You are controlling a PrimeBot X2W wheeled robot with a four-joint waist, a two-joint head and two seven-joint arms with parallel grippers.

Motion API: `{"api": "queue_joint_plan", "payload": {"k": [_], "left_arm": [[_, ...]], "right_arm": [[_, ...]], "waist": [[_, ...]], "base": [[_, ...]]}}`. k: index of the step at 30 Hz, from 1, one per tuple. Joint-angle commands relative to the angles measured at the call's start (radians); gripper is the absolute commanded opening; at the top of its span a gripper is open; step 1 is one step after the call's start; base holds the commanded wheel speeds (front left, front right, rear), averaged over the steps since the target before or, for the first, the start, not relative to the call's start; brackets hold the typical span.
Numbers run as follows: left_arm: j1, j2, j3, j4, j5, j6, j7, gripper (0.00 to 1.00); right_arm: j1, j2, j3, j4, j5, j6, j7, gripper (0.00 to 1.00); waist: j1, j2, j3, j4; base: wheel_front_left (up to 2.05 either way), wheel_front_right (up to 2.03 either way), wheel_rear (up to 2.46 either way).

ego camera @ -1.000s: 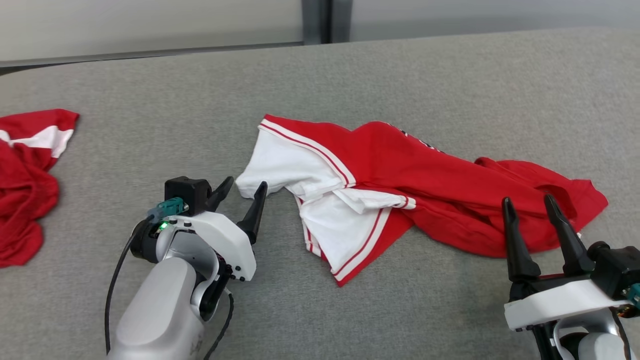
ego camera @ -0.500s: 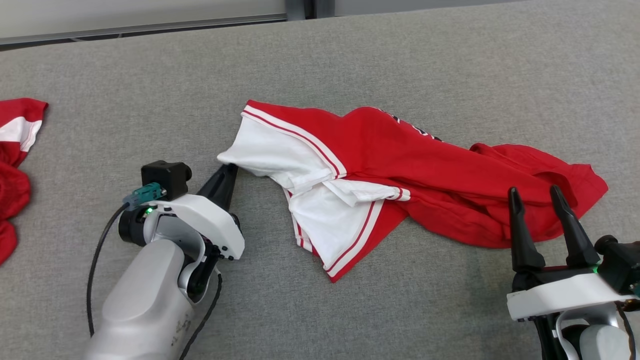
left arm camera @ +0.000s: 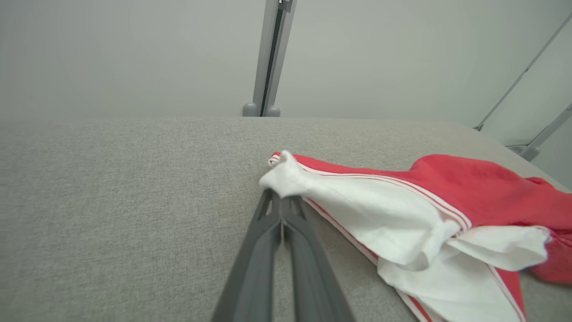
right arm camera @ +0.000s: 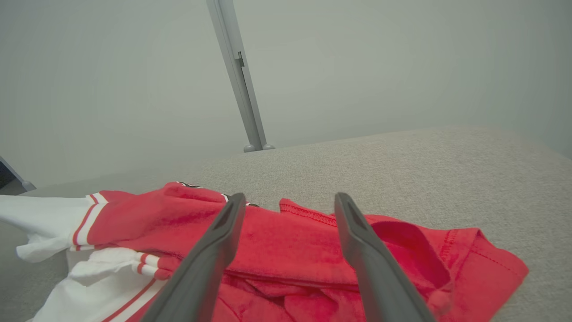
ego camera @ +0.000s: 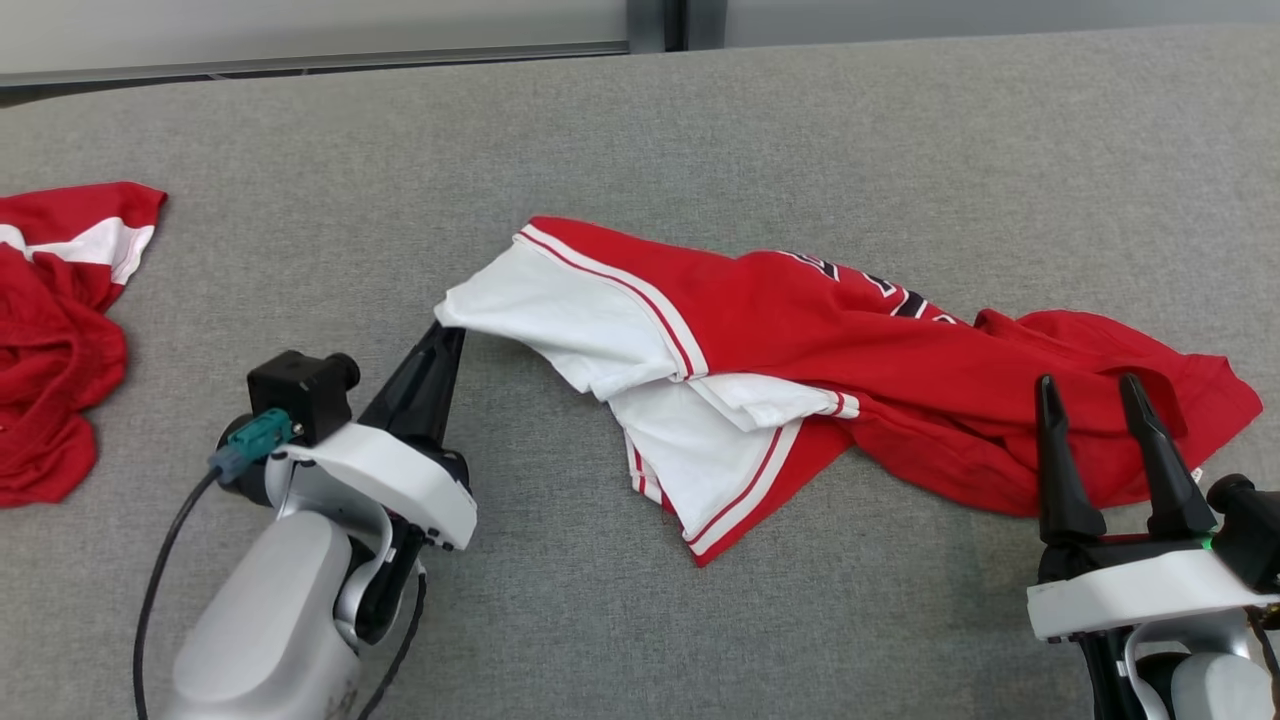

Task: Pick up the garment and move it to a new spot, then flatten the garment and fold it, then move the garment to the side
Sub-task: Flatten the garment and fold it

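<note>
Since a second ago the left gripper [ego camera: 448, 335] has closed on the white sleeve corner of the garment [ego camera: 800, 330] and drawn it left. At the far left the head view has a second red shirt [ego camera: 50, 330]. From the left wrist, the fingers [left arm camera: 268, 232] press together on the cloth. The garment lies mid-table [ego camera: 800, 130]. The right gripper [ego camera: 1088, 385] stands wide apart at the garment's red hem.

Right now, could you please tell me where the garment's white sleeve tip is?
The white sleeve tip sits left of centre in the head view, pinched in the left pincer.
</note>
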Motion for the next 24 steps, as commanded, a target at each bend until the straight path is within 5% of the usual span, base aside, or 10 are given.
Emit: {"api": "queue_joint_plan", "payload": {"k": [1, 15, 21, 22, 23, 24], "left_arm": [[0.023, 0.009, -0.001, -0.021, 0.004, 0.013, 0.011, 0.0], [0.423, 0.115, 0.007, -0.487, -0.056, 0.221, 0.228, 0.0], [0.5, 0.1, -0.004, -0.502, -0.098, 0.241, 0.261, 0.0], [0.502, 0.092, -0.004, -0.486, -0.108, 0.236, 0.258, 0.62], [0.5, 0.088, -0.004, -0.465, -0.109, 0.234, 0.25, 1.0], [0.5, 0.088, -0.004, -0.465, -0.109, 0.234, 0.25, 1.0]], "right_arm": [[0.009, -0.003, -0.004, -0.003, -0.003, 0.0, -0.001, 1.0], [0.075, -0.007, -0.066, -0.028, -0.01, 0.0, 0.02, 1.0], [0.09, -0.003, -0.061, -0.05, -0.016, 0.0, 0.042, 1.0], [0.089, -0.003, -0.059, -0.053, -0.016, 0.0, 0.044, 1.0], [0.088, -0.003, -0.058, -0.054, -0.017, 0.0, 0.045, 1.0], [0.088, -0.003, -0.058, -0.054, -0.017, 0.0, 0.045, 1.0]], "waist": [[0.0, 0.0, -0.008, 0.007], [0.0, 0.0, -0.069, 0.074], [0.0, 0.0, -0.076, 0.078], [0.0, 0.0, -0.077, 0.078], [0.0, 0.0, -0.078, 0.078], [0.0, 0.0, -0.078, 0.078]], "base": [[0.0, 0.0, 0.0], [0.0, 0.0, 0.0], [0.0, 0.0, 0.0], [0.0, 0.0, 0.0], [0.0, 0.0, 0.0], [0.0, 0.0, 0.0]]}}
